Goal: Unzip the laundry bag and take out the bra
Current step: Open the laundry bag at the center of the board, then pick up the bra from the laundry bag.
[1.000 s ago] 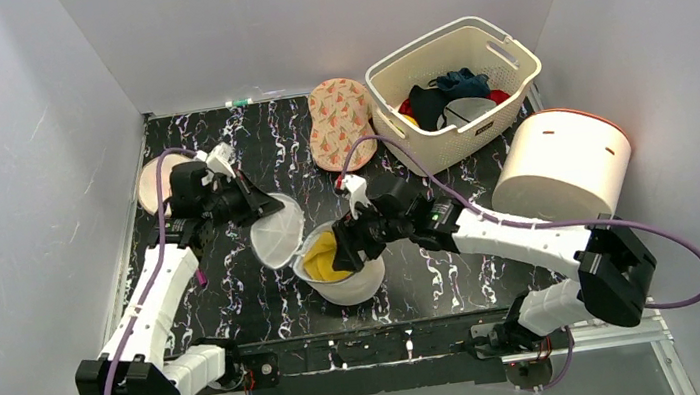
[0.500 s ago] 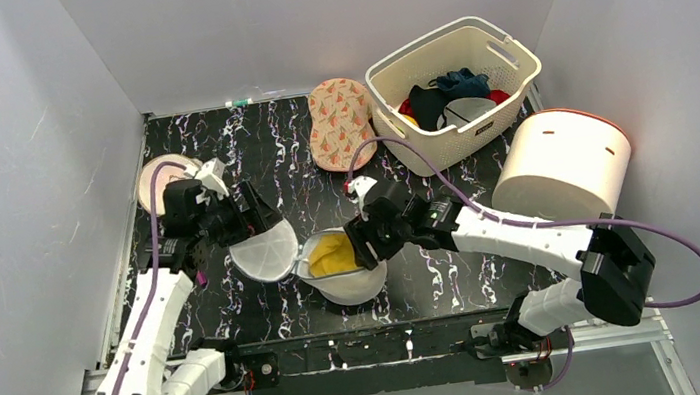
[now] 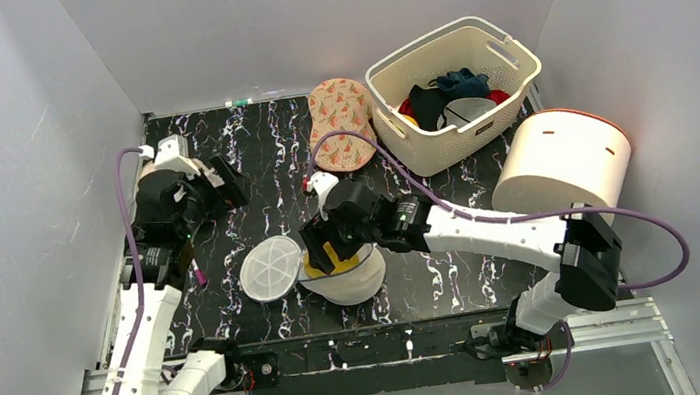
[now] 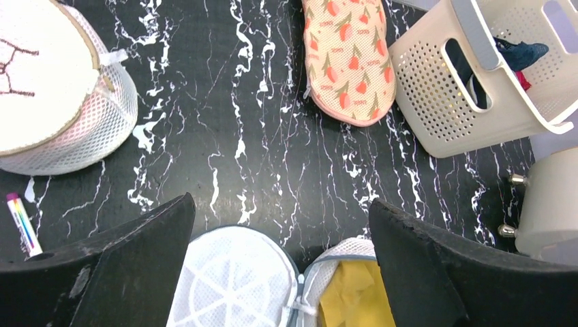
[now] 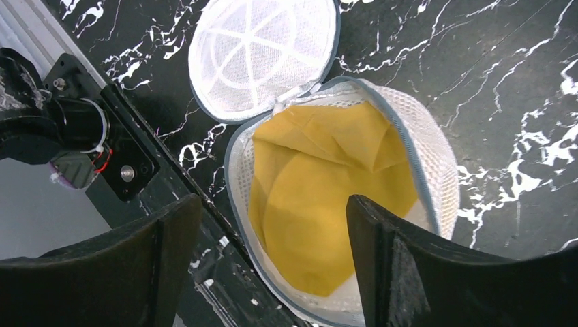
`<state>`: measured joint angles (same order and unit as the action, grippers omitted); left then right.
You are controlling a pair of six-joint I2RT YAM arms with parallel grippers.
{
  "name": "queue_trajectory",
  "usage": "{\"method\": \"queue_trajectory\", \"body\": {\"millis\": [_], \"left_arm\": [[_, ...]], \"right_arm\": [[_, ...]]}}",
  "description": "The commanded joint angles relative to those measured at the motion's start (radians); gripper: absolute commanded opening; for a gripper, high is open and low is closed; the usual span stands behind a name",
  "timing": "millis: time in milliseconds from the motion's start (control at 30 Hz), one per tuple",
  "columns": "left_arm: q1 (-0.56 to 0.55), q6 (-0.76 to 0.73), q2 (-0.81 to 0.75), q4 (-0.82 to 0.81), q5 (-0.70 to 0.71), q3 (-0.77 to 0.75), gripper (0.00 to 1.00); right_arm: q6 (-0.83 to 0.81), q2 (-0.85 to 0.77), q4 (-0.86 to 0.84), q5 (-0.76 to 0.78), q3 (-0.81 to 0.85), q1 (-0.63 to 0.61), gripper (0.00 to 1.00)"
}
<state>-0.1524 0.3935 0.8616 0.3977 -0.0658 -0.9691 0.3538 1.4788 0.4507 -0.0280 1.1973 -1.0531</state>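
since the lid (image 3: pixel 271 268) lies flat on the table (image 3: pixel 270 152), hinged out to the left of the bag (image 3: pixel 356 282), unzipping looks done. step in hand, by my reading: taking out the bra (image 5: pixel 320 197).

bag: near middle of the table, close to the near rail, mouth up and wide open. a grey zip rim runs round the opening.

bra: yellow, folded, wholly inside the bag, not yet out. right wrist view shows it filling most of the mouth, with a crease across it.

right claw (image 3: pixel 328 246): hangs right over the mouth, fingers (image 5: pixel 443 272) apart, nothing between them. whether the tips touch the cloth i cannot tell.

left claw (image 3: pixel 223 183): up at the far left, well apart from the bag, fingers spread wide, empty. its camera looks down on the lid and the bag's edge.

others: other bag (image 4: pixel 48 88) with a drawn top at far left, pen (image 4: pixel 20 223) near it. tulip-print item (image 3: pixel 341 123) at far middle, basket (image 3: pixel 452 74) at far right, cream drum (image 3: pixel 564 166) at right.

next move, as i judge it: right claw goes down into the mouth, closes on a raised fold of yellow cloth rather than the mesh wall, then lifts up and clear of the rim. the bag looks light and soft, so it may ride up with the bra. left claw is free to pin the lid or rim if it does.
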Motion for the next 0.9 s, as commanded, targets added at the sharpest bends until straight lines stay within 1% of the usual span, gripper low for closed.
{"method": "queue_trajectory", "body": {"millis": [0,100,233,400,500,600,700,767,867], "left_arm": [[0.004,-0.018,0.032,-0.091,-0.014,-0.001,0.98],[0.004,-0.027,0.092,-0.123,-0.056,-0.008,0.98],[0.003,-0.019,0.198,-0.161,-0.098,-0.061,0.98],[0.002,-0.014,0.268,-0.25,-0.156,-0.097,0.98],[0.002,-0.058,0.284,-0.332,-0.163,-0.088,0.98],[0.002,-0.131,0.297,-0.389,-0.156,-0.075,0.98],[0.001,-0.192,0.284,-0.402,-0.101,-0.051,0.98],[0.0,-0.207,0.241,-0.427,-0.047,-0.001,0.98],[-0.002,-0.22,0.155,-0.484,0.007,0.108,0.98]], "right_arm": [[0.084,0.023,-0.087,0.065,0.036,-0.017,0.79],[0.127,0.033,-0.119,0.1,0.011,-0.023,0.84],[0.137,0.036,-0.111,0.119,-0.019,-0.023,0.9],[0.136,0.014,-0.123,0.106,-0.051,-0.023,0.93],[0.13,0.002,-0.138,0.108,-0.054,-0.024,0.96],[0.136,-0.004,-0.158,0.13,-0.053,-0.023,0.93],[0.157,-0.02,-0.207,0.155,-0.082,-0.024,0.86],[0.167,-0.027,-0.226,0.16,-0.093,-0.024,0.82],[0.151,-0.02,-0.238,0.118,-0.098,-0.023,0.77]]}}
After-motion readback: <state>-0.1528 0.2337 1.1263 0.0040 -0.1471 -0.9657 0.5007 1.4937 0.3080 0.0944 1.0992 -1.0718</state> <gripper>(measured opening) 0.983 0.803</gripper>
